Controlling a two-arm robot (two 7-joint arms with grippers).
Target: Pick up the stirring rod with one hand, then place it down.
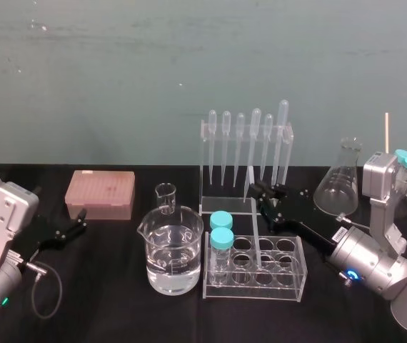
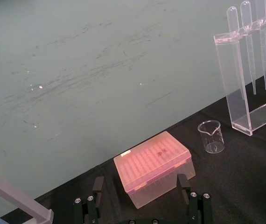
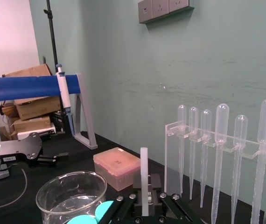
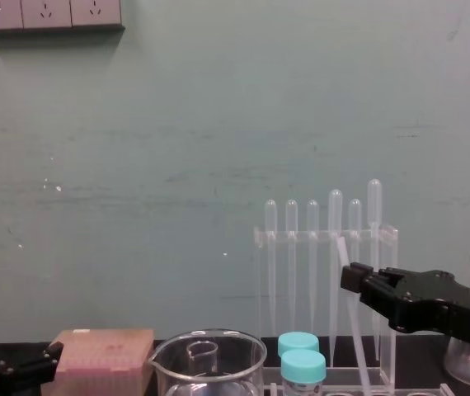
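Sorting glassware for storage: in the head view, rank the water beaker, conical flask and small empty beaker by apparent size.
1. Water beaker
2. Conical flask, close behind but standing farther back, so unsure
3. Small empty beaker, clearly smallest

Head above, chest level; shared pipette rack (image 1: 225, 203).

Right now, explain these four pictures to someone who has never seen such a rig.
This is a two-armed robot at a black table. One picture looks down from its head, one across from its chest, two from its wrists. On the table stand a pink box, a large beaker of clear liquid, a small beaker, a pipette rack, a flask and a tube rack. The right gripper is closed on the stirring rod, a thin white stick, tilted, its lower end at the tube rack. The left gripper lies open near the pink box.
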